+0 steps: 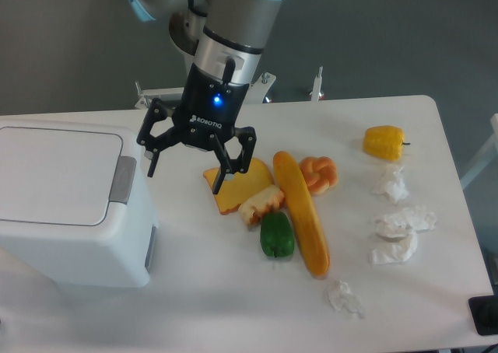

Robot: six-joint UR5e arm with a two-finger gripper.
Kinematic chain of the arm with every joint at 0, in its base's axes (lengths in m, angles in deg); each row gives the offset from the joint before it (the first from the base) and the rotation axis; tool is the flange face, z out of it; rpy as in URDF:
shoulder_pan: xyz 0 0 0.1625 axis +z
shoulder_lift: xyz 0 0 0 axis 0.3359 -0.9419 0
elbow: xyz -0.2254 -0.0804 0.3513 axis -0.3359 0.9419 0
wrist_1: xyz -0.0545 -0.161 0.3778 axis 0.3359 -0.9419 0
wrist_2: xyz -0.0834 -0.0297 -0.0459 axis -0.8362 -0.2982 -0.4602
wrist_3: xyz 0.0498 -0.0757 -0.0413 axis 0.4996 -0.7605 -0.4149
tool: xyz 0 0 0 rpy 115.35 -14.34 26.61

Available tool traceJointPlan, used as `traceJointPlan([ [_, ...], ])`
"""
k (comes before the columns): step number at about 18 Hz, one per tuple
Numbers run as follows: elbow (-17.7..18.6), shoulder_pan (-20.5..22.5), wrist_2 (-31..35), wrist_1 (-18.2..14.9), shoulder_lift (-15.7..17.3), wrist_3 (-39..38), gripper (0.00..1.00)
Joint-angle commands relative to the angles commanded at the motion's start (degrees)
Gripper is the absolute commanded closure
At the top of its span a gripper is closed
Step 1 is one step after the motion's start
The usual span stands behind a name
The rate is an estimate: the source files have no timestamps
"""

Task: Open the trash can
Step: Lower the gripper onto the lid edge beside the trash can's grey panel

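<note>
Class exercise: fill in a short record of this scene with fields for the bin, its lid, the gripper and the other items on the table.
bin: white trash can, left side of table
lid: closed, grey push tab on its right edge
gripper: open, empty, just right of the tab
food: toast slice, baguette, green pepper, yellow pepper
litter: crumpled tissues, right side

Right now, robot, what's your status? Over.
Gripper open, empty, beside the grey push tab. Trash can lid shut. Nothing between them; food lies to the right.

tool pointing down, fingers spread
</note>
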Motion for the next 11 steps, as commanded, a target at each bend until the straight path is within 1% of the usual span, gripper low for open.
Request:
traceJointPlan([
  [11, 1.58, -1.40, 0.09, 0.00, -0.18, 0.17, 0.00],
])
